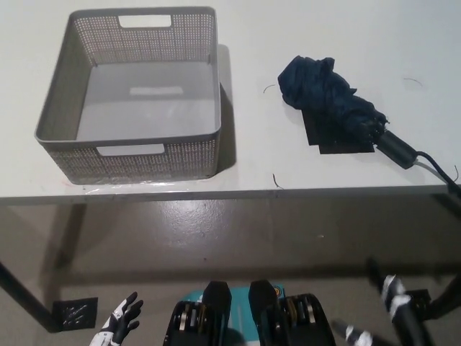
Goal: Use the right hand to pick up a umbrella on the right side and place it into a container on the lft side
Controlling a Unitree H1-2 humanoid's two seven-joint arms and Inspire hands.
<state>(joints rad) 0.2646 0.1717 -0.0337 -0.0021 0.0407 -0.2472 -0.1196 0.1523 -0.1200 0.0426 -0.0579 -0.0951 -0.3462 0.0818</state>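
While both my hands are in front of the table edge, nothing has been grasped yet, so the reach is the step to get right.

Umbrella: the folded dark blue umbrella lies on the right part of the white table, canopy bunched toward the far left, black handle pointing to the near right corner, with a wrist strap trailing off it.
Container: the grey perforated basket sits on the left, empty, well apart from the umbrella.
Right hand: my right hand is at the lower right, above table level; I cannot tell how its fingers are set.
Left hand: my left hand rests at the lower left, fingers spread, holding nothing.
Grasp plan: I judge the firm stretch where canopy meets handle the best hold; loose fabric would likely slip.
Risk: that strap could snag the table edge on lifting.
Placement: carry it high over the basket wall, then lay it along the longer side.
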